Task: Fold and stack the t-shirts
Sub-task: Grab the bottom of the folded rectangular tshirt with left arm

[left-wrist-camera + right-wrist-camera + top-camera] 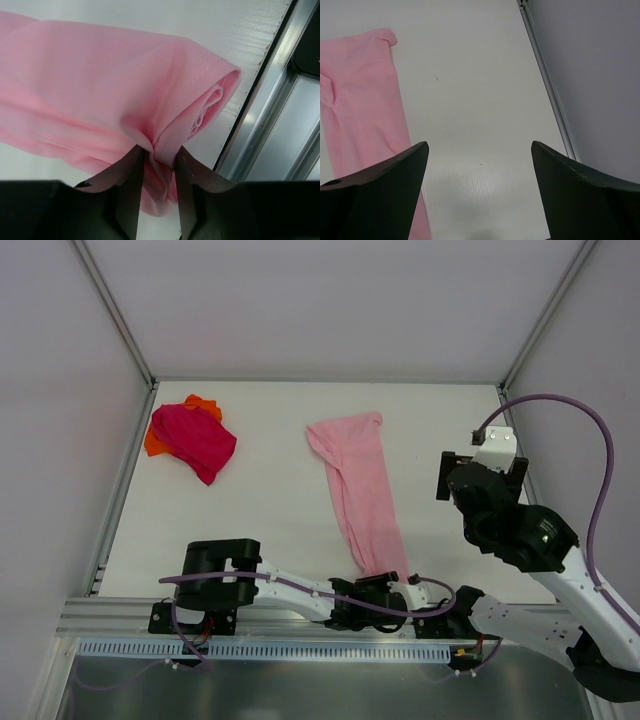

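Left tool grips one light pink t-shirt, right tool wide; one magenta t-shirt and one orange t-shirt far left.

The light pink t-shirt lies in a long strip mid-table — magenta t-shirt crumpled atop orange t-shirt, far left.

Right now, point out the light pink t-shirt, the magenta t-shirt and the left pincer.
light pink t-shirt [360, 490]: top external view, middle of the long folded strip.
magenta t-shirt [195, 440]: top external view, centre of the crumpled heap.
left pincer [159, 150]: left wrist view, midway between its fingertips.
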Motion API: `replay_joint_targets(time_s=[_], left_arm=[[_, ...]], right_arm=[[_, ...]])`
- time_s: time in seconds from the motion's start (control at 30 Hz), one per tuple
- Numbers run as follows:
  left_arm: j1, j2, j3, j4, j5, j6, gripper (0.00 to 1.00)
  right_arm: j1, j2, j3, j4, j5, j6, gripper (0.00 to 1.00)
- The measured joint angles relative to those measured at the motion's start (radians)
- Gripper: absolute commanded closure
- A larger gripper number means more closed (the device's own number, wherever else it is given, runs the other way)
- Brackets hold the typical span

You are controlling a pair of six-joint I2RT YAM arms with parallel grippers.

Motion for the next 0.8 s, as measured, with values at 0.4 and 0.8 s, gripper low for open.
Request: replay_joint_targets(time_s=[0.4,0.8], left_arm=[[-0.01,-0.005,0.004,-0.047,-0.04,-0.045,1.0],[-0.127,-0.147,0.02,-0.184,-0.194,-0.098,1.0]], right_arm=[[0.0,0.022,-0.024,0.023,0.015,-0.014,0.11],[0.0,0.07,-0.037,0.037,0.011,-0.018,0.11]])
